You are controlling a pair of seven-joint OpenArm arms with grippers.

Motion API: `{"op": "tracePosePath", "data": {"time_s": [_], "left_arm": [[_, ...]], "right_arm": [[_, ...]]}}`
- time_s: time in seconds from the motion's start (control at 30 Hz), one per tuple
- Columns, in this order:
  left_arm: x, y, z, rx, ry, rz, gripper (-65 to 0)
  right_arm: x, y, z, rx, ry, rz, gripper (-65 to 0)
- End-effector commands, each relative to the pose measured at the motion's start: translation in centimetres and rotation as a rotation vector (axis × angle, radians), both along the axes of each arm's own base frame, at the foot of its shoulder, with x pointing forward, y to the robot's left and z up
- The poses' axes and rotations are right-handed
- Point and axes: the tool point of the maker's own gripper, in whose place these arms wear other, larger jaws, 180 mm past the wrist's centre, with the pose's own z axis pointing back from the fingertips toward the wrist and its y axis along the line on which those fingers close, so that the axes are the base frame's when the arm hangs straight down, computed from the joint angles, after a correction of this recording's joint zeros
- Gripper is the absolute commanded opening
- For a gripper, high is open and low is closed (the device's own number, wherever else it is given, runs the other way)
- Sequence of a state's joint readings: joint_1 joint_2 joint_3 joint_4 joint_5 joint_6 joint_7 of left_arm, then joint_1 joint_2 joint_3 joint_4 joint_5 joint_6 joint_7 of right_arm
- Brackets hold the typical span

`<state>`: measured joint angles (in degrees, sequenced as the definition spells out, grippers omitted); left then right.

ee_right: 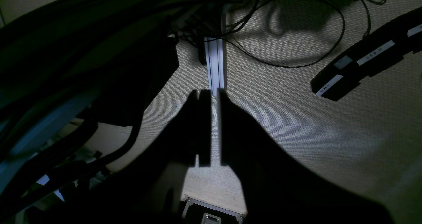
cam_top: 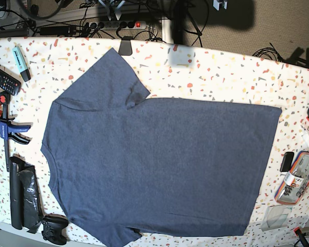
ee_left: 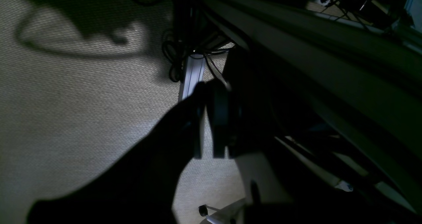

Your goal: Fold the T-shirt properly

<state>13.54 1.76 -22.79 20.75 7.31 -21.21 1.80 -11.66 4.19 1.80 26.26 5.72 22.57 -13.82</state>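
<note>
One T-shirt (cam_top: 159, 164) lies flat on the speckled bench (cam_top: 237, 72), its long axis running left to right in the base view, collar at the left, hem at the right. Both arms hang off the bench over carpet, the fingers of each hand (ee_left: 207, 122) nearly together, holding nothing.

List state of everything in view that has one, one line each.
T-shirt: spread flat, unfolded, plain side up, collar toward the base view's left.
Left gripper: nearly shut, empty, off the table over carpet.
Right gripper: nearly shut, empty, off the table over carpet.
Blue clamp: lying flat beside the shirt.
</note>
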Motion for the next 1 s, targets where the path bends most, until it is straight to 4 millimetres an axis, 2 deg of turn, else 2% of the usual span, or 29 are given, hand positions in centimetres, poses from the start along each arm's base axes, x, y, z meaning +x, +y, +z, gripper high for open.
{"op": "tracePosePath", "data": {"time_s": [0.0,0.37,0.53,0.73,0.87,0.97], "left_arm": [[-0.7,-0.1,0.1,-0.007,0.002,-0.002,-59.7],[-0.5,0.2,0.3,0.006,-0.035,0.011,-59.7],[-1.1,1.7,1.0,0.047,-0.069,0.003,-59.7],[-1.3,4.0,3.0,0.098,-0.148,-0.020,-59.7],[-1.6,4.2,5.3,0.061,-0.212,-0.053,-59.7],[-1.7,5.2,7.1,0.078,-0.254,-0.048,-59.7]], "right_arm": [[-0.3,0.0,0.1,0.012,0.001,0.005,-60.3],[0.3,-1.5,0.5,0.017,-0.025,0.078,-60.3],[-0.6,-2.2,0.9,0.055,-0.042,0.096,-60.3],[-1.6,-1.4,2.9,0.184,-0.102,0.156,-60.3],[-2.8,-2.7,4.4,0.166,-0.135,0.196,-60.3],[-3.6,-3.8,6.1,0.157,-0.170,0.205,-60.3]]}}
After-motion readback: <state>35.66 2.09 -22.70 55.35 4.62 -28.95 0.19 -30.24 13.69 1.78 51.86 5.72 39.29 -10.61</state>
